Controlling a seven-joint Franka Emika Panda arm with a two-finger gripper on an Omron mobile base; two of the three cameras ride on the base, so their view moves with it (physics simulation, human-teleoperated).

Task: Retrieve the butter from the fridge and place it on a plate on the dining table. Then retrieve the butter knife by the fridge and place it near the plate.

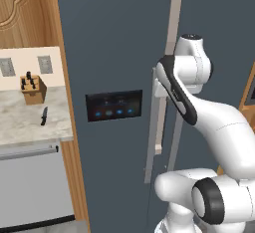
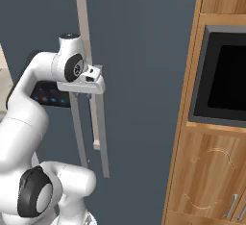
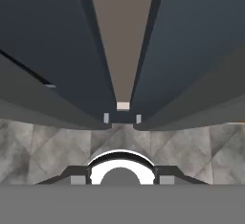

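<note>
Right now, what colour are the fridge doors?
Dark slate-blue fridge, clearest in the left base view.

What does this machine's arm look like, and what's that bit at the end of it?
The arm is made of glossy white rounded segments, thick and tube-like, joined by dark grey to black rings and caps at the joints, with a black band along one upper segment. No cables show. At its end sits the tool, a small boxy light-grey block with a short dark detail on its face.
</note>
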